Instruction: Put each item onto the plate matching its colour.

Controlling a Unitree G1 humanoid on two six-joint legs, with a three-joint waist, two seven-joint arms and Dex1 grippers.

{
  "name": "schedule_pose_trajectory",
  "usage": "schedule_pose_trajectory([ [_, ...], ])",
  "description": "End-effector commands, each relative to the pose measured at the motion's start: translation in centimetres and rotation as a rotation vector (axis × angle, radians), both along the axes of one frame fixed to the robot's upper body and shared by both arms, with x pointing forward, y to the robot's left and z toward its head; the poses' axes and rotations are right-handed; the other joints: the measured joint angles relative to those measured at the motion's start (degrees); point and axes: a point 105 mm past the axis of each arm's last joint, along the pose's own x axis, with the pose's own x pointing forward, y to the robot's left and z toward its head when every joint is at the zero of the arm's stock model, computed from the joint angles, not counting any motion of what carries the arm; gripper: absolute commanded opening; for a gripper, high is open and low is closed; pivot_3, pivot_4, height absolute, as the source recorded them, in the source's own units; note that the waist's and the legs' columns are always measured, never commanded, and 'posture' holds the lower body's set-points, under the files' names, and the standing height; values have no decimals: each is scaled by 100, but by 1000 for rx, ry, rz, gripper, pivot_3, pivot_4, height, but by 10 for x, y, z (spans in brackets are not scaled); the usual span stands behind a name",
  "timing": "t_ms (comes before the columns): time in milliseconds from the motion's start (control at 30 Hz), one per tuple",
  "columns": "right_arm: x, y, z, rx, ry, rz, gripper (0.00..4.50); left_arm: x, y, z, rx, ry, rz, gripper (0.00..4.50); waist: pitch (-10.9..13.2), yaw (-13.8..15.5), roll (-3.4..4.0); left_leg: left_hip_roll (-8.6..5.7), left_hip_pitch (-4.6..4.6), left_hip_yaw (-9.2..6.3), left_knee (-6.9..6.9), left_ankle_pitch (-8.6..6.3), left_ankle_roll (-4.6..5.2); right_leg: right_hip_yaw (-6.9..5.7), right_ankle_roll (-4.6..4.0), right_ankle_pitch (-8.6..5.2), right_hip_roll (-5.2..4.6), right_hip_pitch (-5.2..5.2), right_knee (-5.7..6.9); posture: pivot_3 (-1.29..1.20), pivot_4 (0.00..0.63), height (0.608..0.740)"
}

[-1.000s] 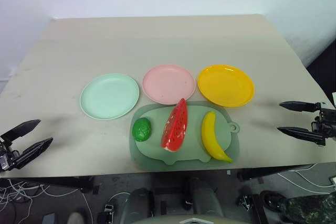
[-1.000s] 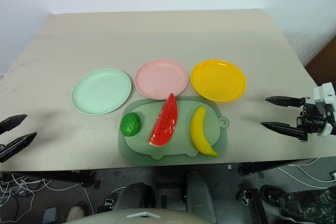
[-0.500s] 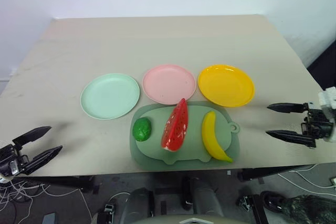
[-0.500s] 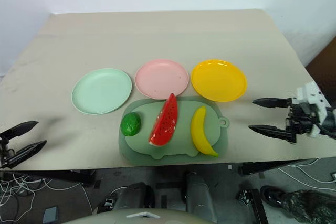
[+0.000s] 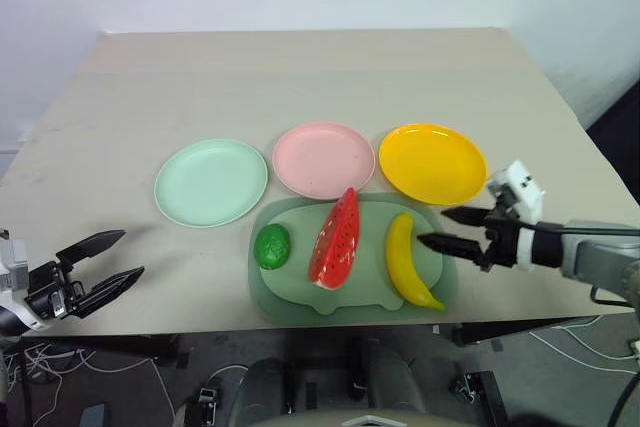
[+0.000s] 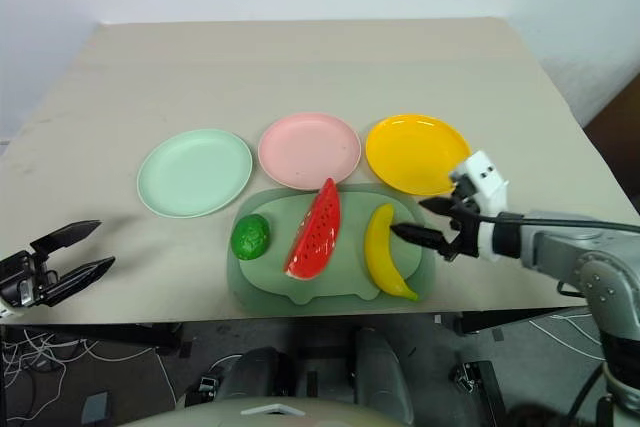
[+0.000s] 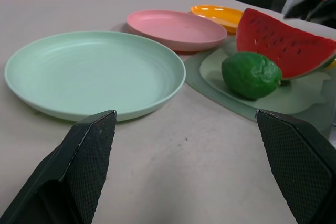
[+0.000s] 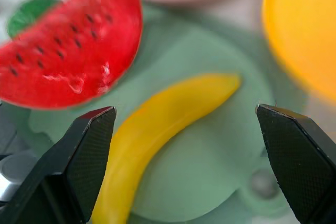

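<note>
Reaching in from the right edge of the beige table (image 5: 300, 77), the right gripper (image 5: 445, 229) points leftward at the yellow plastic toy banana (image 5: 405, 259), its two black fingers spread wide with nothing between them — whether a fingertip touches the fruit is hard to say. The left gripper (image 5: 112, 261) hovers low at the table's near left corner, pointing toward the middle, likewise wide and empty.

Three toy fruits lie side by side on one large sage-green pig-shaped board (image 5: 290, 287): a small round bumpy green fruit (image 5: 270, 246), a red plastic watermelon wedge with black seeds (image 5: 334, 239) and the curved banana.

Three round plastic plates sit in a row just behind the board — mint green plate (image 5: 210, 182), pale pink plate (image 5: 323, 159), bright yellow plate (image 5: 432, 162).
</note>
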Motion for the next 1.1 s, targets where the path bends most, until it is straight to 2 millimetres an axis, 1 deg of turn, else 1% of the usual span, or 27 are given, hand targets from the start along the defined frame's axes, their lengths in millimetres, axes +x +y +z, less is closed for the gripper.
schedule_pose_trajectory([
  [33,-6,14,-3,-17,25,-26,4500,1,-2,5,21,-20,-20,4449,-2,-9,-2,1,1,0,0,0,0,0,0,0,0,0,1,0,150,736],
  [200,-11,28,-17,3,98,-46,4500,2,-3,5,24,-13,-28,4449,-2,-11,-4,3,1,-2,-1,0,0,0,0,0,5,0,1,0,150,736],
  [333,-14,32,-27,-21,125,-68,4500,1,-3,5,23,-9,-29,4449,-2,-12,-4,2,1,-2,-1,0,1,0,0,0,4,0,2,0,150,736],
  [467,-14,31,-39,-119,139,-88,4500,2,-4,5,21,-10,-28,4449,-6,-15,-9,1,3,-2,-1,0,1,0,-1,-1,4,2,1,0,150,736],
  [667,-11,30,-47,-243,129,-87,4500,3,-6,6,22,-16,-29,4449,-33,-18,-53,3,11,-4,-1,0,1,-1,-1,-1,7,10,0,0,150,736],
  [767,-11,30,-48,-305,117,-69,3914,3,-7,6,22,-16,-29,4500,-42,-16,-68,4,13,-5,0,0,1,-1,-4,-2,6,12,-1,0,150,736],
  [900,-13,31,-53,-369,120,-35,2663,3,-8,6,24,-14,-30,4500,-45,-11,-73,4,11,-7,-1,-1,1,-2,-4,-3,4,12,-3,0,150,736],
  [1000,-12,30,-52,-370,123,-27,1720,4,-8,6,23,-15,-31,4500,-48,-14,-77,4,11,-8,-2,-1,2,-3,-4,-4,5,12,-5,0,150,736],
  [1100,-15,35,-43,-305,140,39,1701,5,-9,6,21,-17,-32,4500,-47,-11,-76,4,10,-8,-2,-1,2,-3,-4,-4,5,12,-6,0,150,736],
])
